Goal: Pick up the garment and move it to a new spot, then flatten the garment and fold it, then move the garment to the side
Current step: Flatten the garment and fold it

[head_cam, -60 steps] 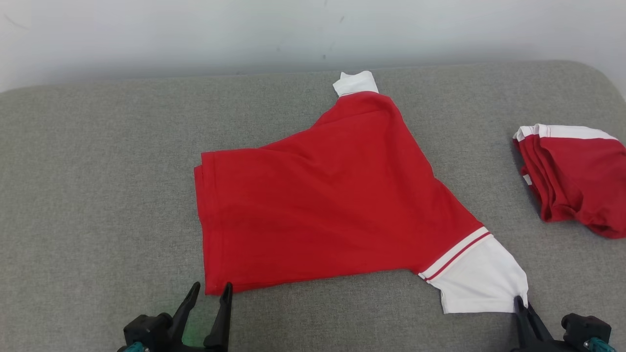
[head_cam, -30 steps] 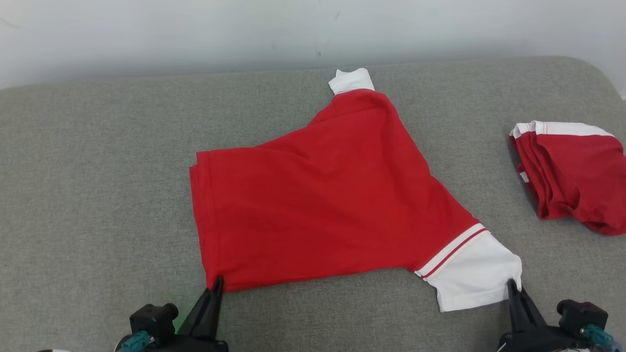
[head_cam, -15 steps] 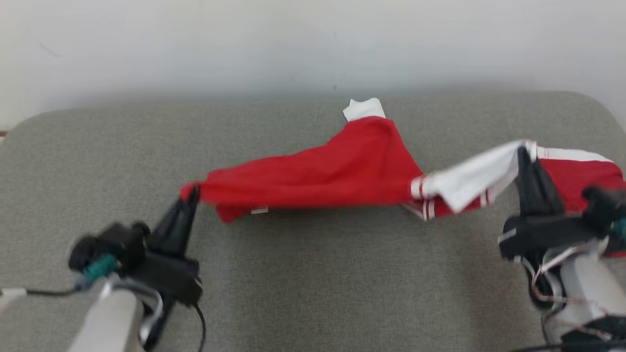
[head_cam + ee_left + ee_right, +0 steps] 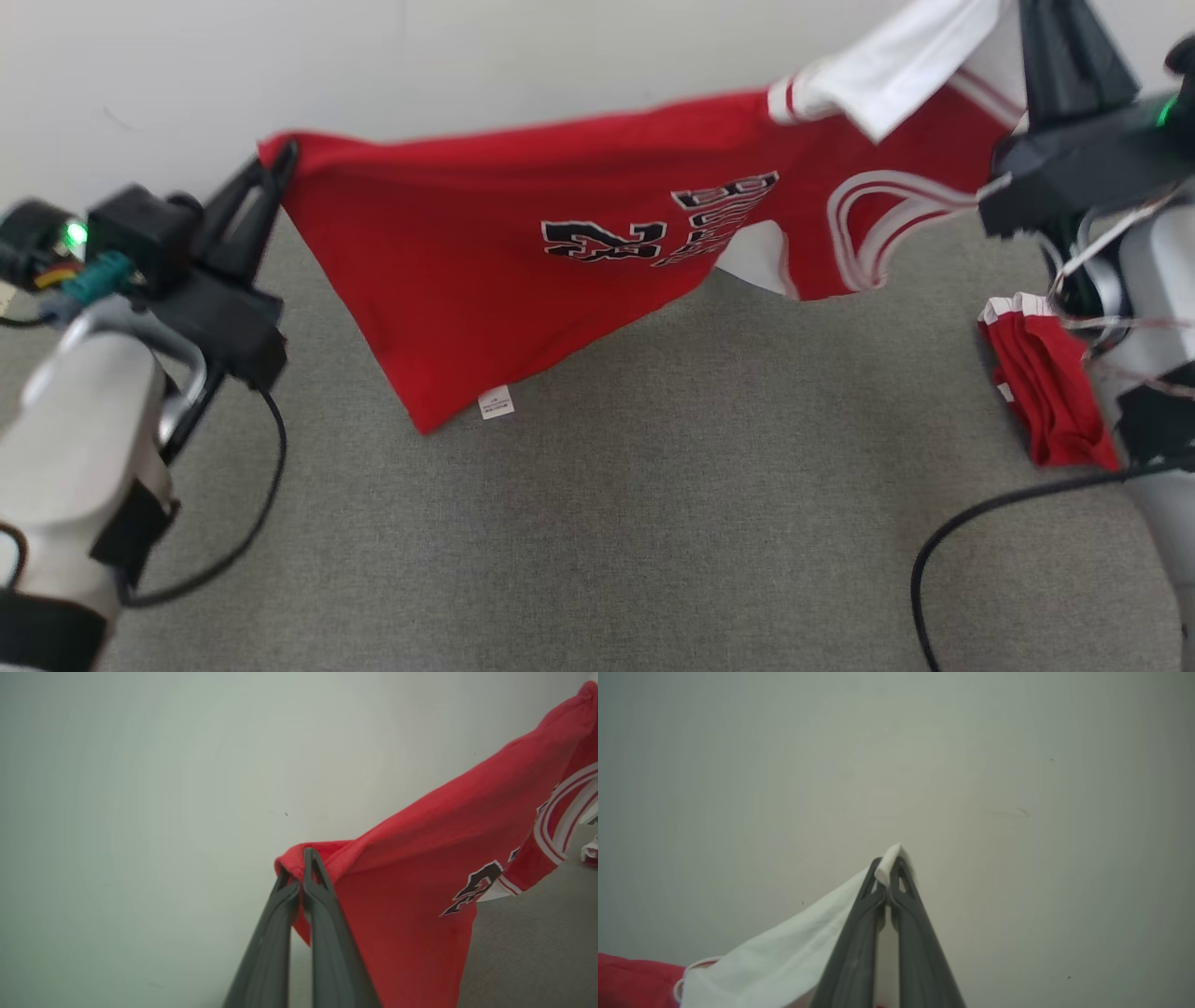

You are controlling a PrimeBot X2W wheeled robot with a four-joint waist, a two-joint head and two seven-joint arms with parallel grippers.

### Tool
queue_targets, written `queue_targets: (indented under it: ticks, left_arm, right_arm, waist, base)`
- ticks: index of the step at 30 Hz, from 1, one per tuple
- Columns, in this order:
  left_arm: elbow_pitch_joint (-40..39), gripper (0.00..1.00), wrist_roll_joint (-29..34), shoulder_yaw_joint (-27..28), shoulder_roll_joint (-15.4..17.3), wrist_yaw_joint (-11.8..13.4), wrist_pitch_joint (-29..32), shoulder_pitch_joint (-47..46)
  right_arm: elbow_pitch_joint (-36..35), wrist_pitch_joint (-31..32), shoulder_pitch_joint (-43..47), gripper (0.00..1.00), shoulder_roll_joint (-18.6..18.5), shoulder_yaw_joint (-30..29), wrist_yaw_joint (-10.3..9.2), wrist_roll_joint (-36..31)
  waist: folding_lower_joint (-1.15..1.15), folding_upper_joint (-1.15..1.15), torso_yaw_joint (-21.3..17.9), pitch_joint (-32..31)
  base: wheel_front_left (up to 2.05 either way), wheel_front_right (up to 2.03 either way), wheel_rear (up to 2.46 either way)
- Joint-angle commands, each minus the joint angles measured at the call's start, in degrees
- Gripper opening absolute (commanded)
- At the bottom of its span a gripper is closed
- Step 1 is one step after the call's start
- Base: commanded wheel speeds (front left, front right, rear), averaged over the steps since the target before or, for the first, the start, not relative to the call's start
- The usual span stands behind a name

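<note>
The garment (image 4: 448,271) is a red sports shirt of soft knitted cloth, with black and white printed letters and a number, curved white stripes, and a white sleeve (image 4: 887,75). It hangs in the air above the surface (image 4: 653,560), stretched like a wide band between the two arms. Its lowest corner, where a small white label (image 4: 496,403) is sewn, points down toward the surface. Whether this corner touches the surface, I cannot tell.

The left end effector (image 4: 299,868) is fully closed and pinches a bunched red corner of the hem between its long dark fingers. The right end effector (image 4: 891,861) is closed as well. It grips the tip of the white sleeve, which sticks out a little past the fingertips.

The surface is covered with grey woven fabric of a rough texture, and its far edge meets a plain pale wall (image 4: 467,56). Below the garment and in front of it, a wide stretch of this grey fabric lies open.

On the right side, a second red garment (image 4: 1046,401) with white trim lies folded on the surface, just beside the pale forearm (image 4: 1153,271) of the right arm. A black cable (image 4: 990,504) curves over the surface near it, and another black cable (image 4: 282,457) hangs in a loop from the left arm.
</note>
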Motion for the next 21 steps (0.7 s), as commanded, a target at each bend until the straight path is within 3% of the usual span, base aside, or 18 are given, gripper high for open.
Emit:
queue_targets:
  ticks: [1, 11, 21]
  left_arm:
    - [0.43, 0.00, 0.02, -0.46, 0.79, 0.03, -0.22, -1.80]
    - [5.40, 0.00, 3.55, -3.25, 1.71, 0.02, -0.21, -15.91]
    - [8.47, 0.00, 9.38, -6.38, 0.10, 0.68, -0.21, -31.45]
  right_arm:
    - [0.41, 0.02, -1.64, 0.00, -0.62, 0.39, -0.08, -0.46]
    - [7.66, 0.02, -15.34, 0.00, -2.14, 2.05, -0.08, -1.67]
    - [15.13, 0.03, -28.59, 0.00, -3.46, 5.74, -0.08, -3.17]
  waist:
    - [0.00, 0.00, -0.10, 0.65]
    - [0.00, 0.00, -0.68, 6.34]
    - [0.00, 0.00, -0.27, 18.68]
  base:
    - [0.00, 0.00, 0.00]
    - [0.00, 0.00, 0.00]
    - [0.00, 0.00, 0.00]
